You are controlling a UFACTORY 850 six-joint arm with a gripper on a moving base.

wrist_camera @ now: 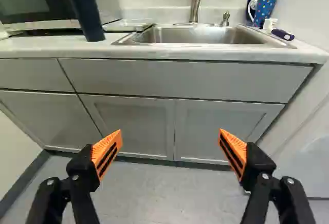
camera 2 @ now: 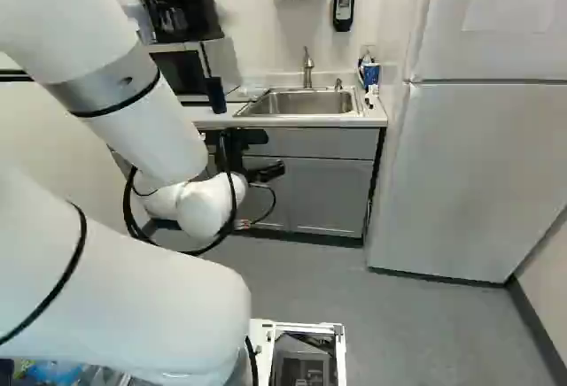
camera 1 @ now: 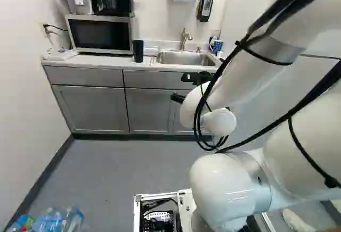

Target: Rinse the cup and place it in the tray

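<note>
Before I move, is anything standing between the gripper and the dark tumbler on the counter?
Nothing visible stands between the open gripper and the dark tumbler. The one thing to mind is the counter: the gripper faces the cabinet doors below its front edge, so it should probably rise before going forward.

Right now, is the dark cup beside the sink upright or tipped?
Upright: the dark cup stands on its base on the counter, beside the sink.
</note>
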